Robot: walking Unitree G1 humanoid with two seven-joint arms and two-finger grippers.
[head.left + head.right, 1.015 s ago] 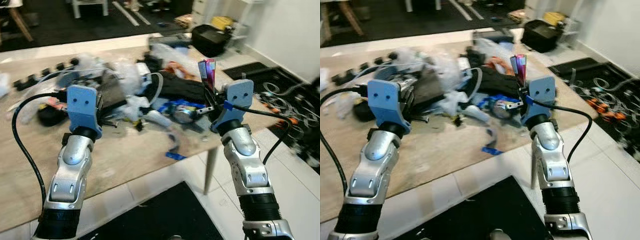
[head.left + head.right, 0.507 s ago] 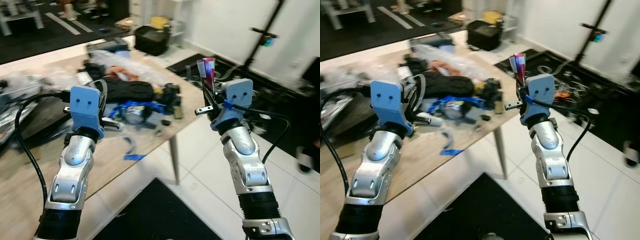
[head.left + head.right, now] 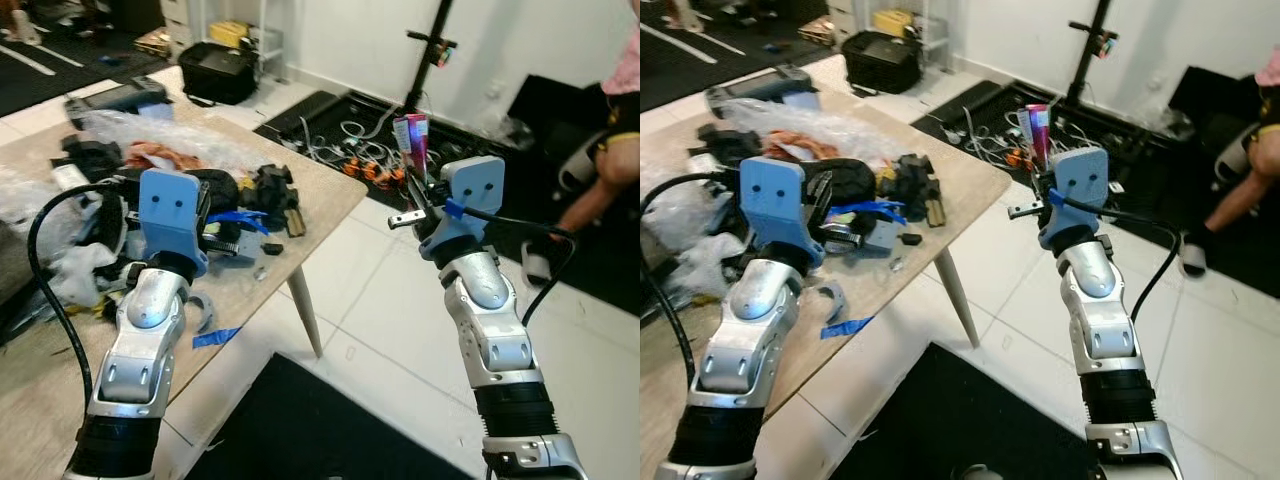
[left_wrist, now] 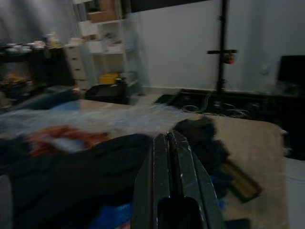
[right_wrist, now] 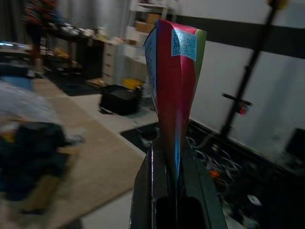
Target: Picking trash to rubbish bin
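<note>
Your right pincer (image 3: 417, 196) grips a wrapper (image 3: 413, 143) standing above it, over the floor; the table (image 3: 322, 193) and its clutter lie left, under your left pincer (image 3: 232, 245).

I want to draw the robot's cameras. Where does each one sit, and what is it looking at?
Left eye view: on the head, looking down at the table, both arms showing.
Right eye view: beside it, same scene; person at far right.
Left wrist view: on the left wrist, along the shut left tool, over table clutter.
Right wrist view: on the right wrist, along the right tool pinching a red wrapper.
Both wrist views share the black stand.
</note>
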